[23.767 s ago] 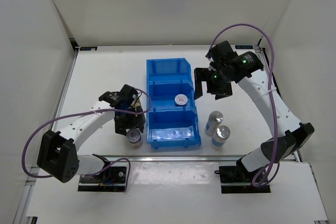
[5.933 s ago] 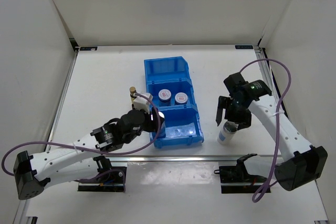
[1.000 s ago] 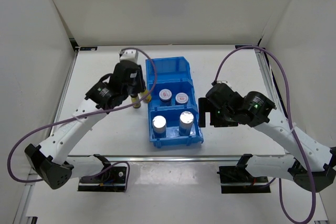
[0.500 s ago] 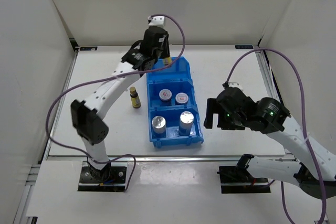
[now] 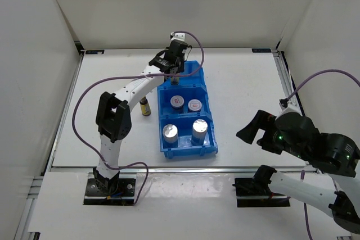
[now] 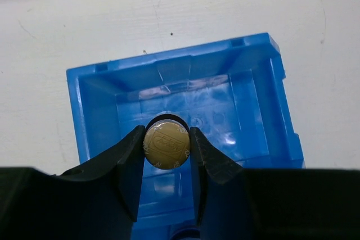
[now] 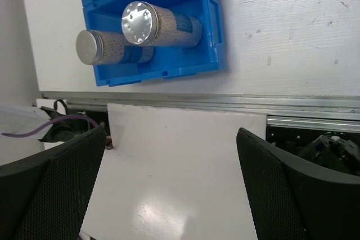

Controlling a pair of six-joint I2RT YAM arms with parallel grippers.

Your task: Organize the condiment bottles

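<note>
Above the far compartment of the glossy blue plastic bin point(image 6: 101, 111), the left gripper point(image 6: 166, 145) clamps a slim amber bottle point(image 6: 166, 144) upright, round gold cap facing the wrist camera. Right gripper point(image 7: 169, 189) stands wide apart, holding nothing.

Blue three-compartment bin point(image 5: 206, 141) on white table point(image 5: 247, 88)

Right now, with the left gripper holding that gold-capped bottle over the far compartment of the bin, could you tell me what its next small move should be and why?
Probably lower it straight down and then release. The left gripper is shut on the gold-capped bottle, directly above the far compartment of the blue bin, whose visible floor looks bare. The other amber bottle waits on the table.
</note>
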